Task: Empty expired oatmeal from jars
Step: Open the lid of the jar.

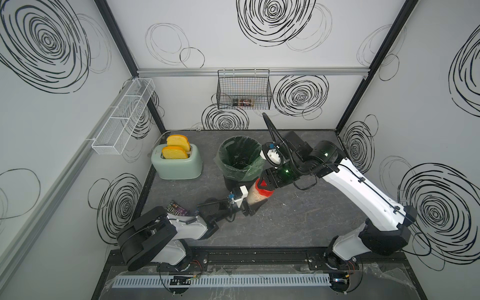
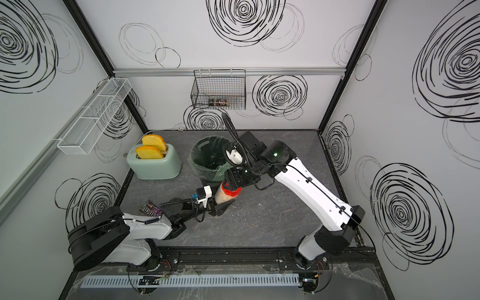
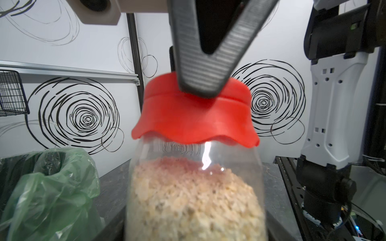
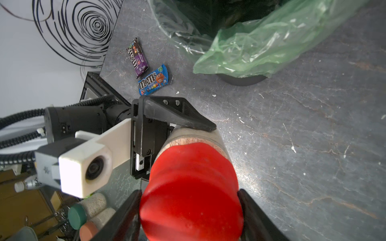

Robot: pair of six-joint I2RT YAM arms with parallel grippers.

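A clear jar of pale oatmeal is held tilted above the table, in front of the bin. Its red lid is on. My left gripper is shut on the jar's body; one of its fingers lies against the jar wall. My right gripper comes from above with a finger pressed on either side of the lid. Oatmeal fills the jar to just below the lid.
A black bin with a green liner stands just behind the jar. A mint toaster with two toast slices is at the left. Two candy packets lie near the left arm. Wire baskets hang on the walls.
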